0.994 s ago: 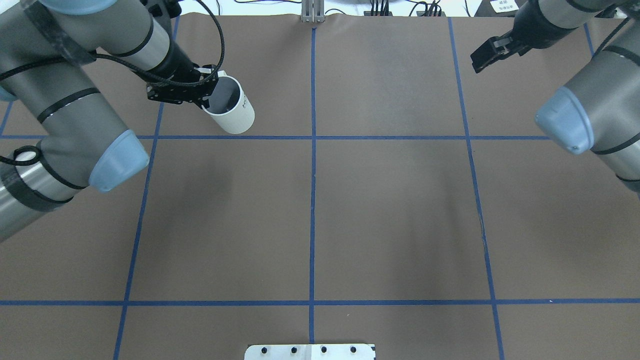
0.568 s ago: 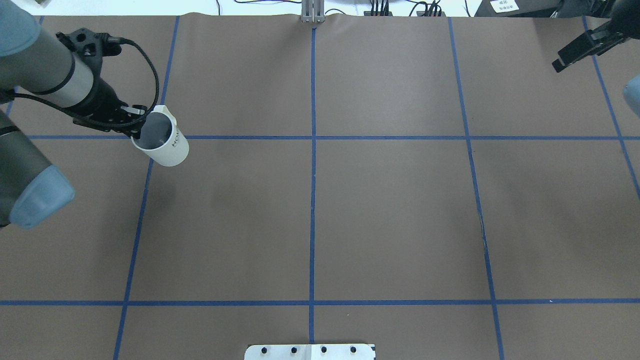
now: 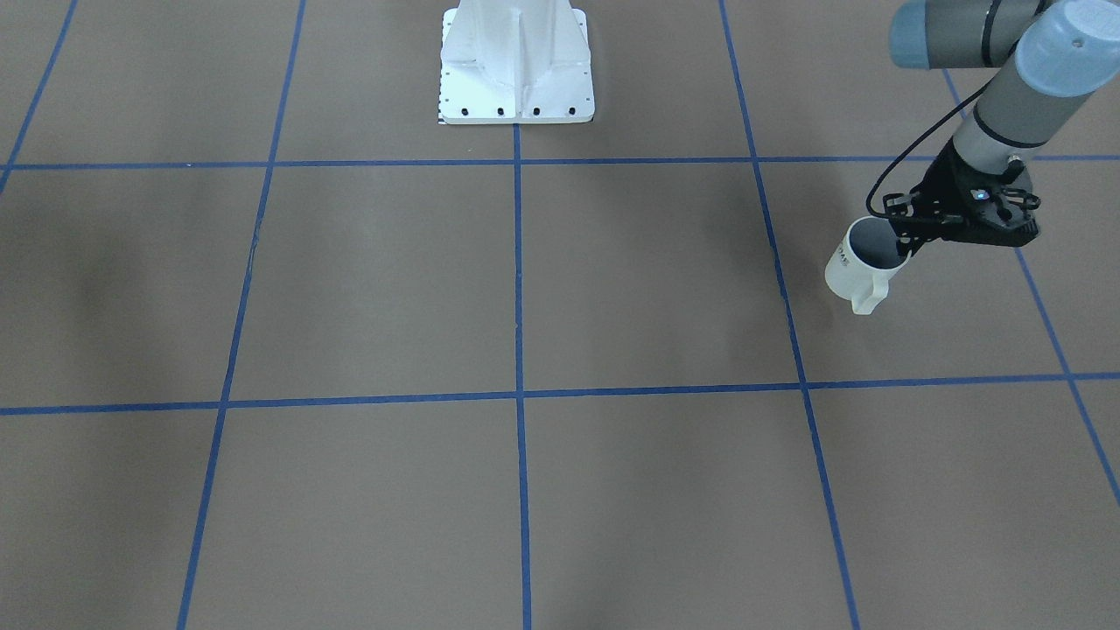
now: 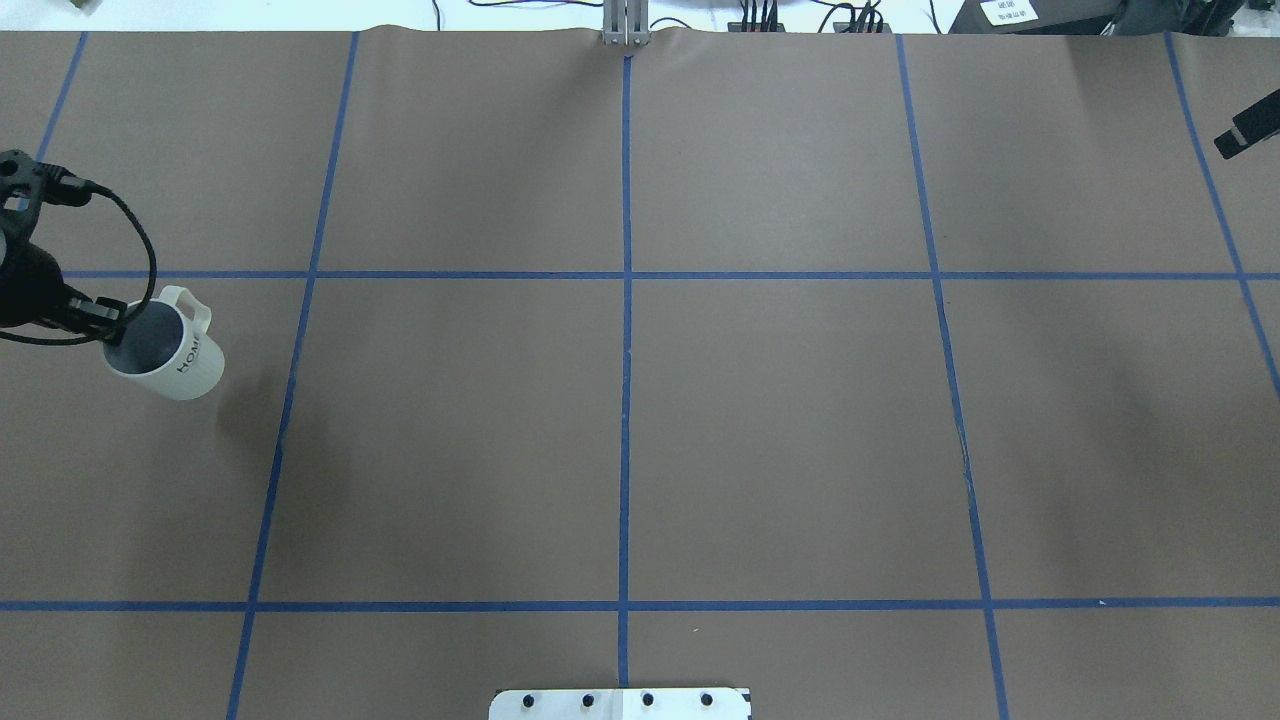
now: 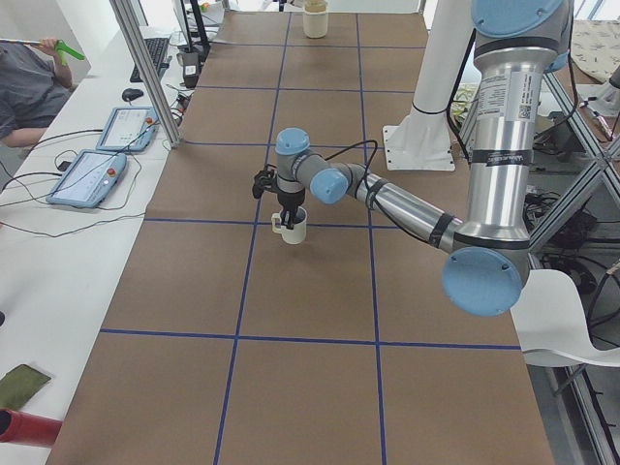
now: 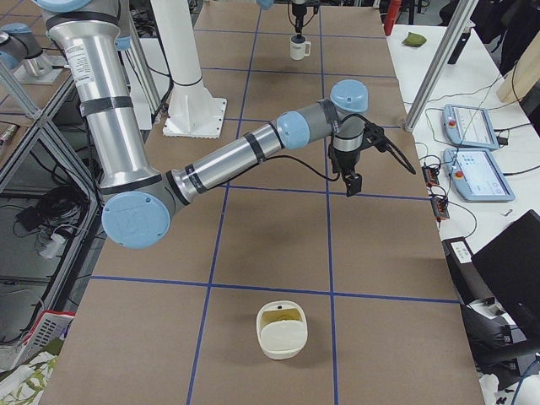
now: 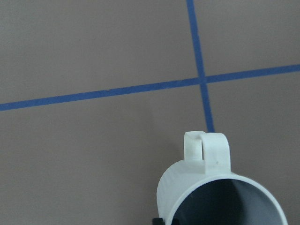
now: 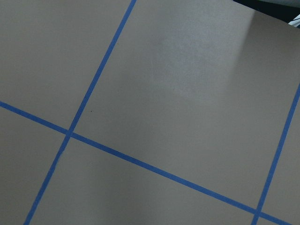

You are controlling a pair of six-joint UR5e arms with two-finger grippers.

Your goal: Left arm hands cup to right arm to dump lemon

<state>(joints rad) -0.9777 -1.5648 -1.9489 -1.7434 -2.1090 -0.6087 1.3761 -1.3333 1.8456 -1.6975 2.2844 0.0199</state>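
My left gripper [image 4: 100, 315] is shut on the rim of the white "HOME" cup [image 4: 165, 350], one finger inside it. It holds the cup slightly tilted at the table's far left. The left gripper [image 3: 906, 238] and cup [image 3: 853, 267] also show in the front view. The left wrist view shows the cup's handle and grey inside [image 7: 220, 197]. No lemon shows in the cup. Only a tip of my right gripper [image 4: 1245, 130] shows at the overhead view's right edge. It is over the mat in the right side view [image 6: 350, 181], and it is open.
A cream bowl-like container [image 6: 283, 329] with something yellowish inside sits on the mat at the robot's right end; it also shows far off [image 5: 315, 19]. The white robot base [image 3: 516, 61] stands at the table's middle. Tablets [image 6: 477, 152] lie beyond the far edge.
My left arm has carried the cup left and toward the robot's side. My right gripper has drawn back to the right, almost out of the overhead view.
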